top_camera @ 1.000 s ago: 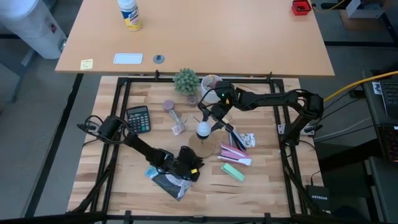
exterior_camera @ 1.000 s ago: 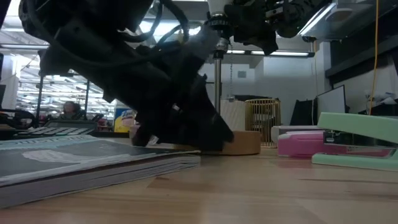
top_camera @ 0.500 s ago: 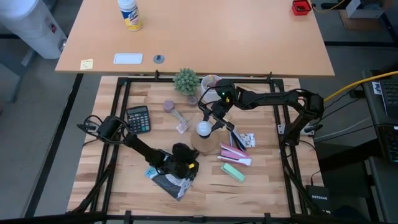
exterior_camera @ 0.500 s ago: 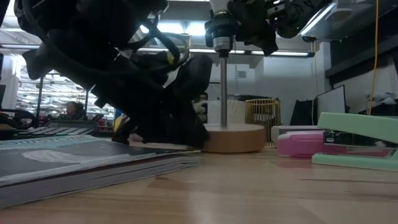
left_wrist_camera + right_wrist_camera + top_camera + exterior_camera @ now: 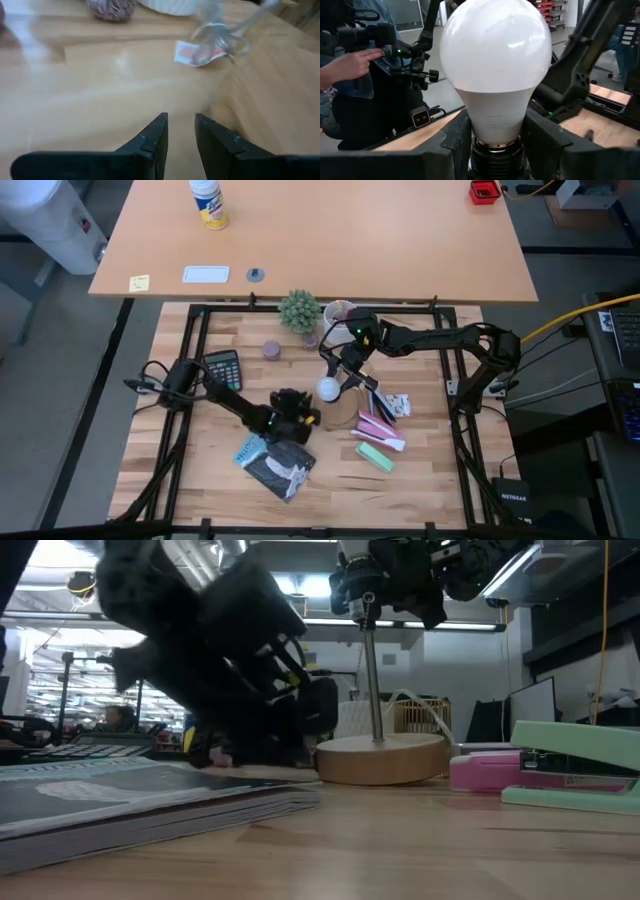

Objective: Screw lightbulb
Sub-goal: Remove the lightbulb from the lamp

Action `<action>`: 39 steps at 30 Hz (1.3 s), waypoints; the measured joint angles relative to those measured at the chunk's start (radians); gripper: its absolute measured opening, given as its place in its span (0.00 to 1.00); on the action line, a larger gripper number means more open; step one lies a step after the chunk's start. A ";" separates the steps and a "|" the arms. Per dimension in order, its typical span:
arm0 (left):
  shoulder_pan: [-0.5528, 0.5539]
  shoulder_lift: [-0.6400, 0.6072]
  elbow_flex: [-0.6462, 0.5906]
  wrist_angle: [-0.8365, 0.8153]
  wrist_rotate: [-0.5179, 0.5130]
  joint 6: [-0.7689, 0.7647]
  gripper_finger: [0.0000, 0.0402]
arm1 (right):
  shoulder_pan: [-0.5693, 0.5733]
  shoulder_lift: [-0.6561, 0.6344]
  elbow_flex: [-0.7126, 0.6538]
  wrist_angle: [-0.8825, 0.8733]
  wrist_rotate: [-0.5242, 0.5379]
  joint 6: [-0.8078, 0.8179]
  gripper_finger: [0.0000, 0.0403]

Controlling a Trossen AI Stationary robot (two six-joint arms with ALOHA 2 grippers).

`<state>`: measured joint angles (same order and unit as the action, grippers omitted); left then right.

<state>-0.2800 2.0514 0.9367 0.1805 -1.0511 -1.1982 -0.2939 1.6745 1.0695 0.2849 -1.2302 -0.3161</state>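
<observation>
**Bulb held in the right tool**

The bulb (image 5: 496, 75) sits between the two fingers (image 5: 451, 145) of the right tool (image 5: 335, 378). The fingers press on its neck from both sides, and its round white top points straight up. Bulb and tool are up over the round wooden stand (image 5: 382, 758), near the middle of the worktop (image 5: 430, 480). The left tool (image 5: 179, 137) is low over the wood beside the stand. Its fingers are a little apart and hold nothing.

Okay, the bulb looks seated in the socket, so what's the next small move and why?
Probably a further twist by the right claw: its fingers clamp the lightbulb upright over the black socket. The left claw, open and empty, sits beside the stand's wooden base.
</observation>
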 joint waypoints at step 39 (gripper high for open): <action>-0.159 -0.643 0.002 -0.568 -0.005 0.266 0.22 | -0.001 0.002 -0.002 0.352 0.462 0.165 0.38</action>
<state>-0.4386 1.4080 0.9382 -0.3875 -1.0565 -0.9317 -0.2947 1.6764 1.0679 0.6373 -0.7681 -0.1511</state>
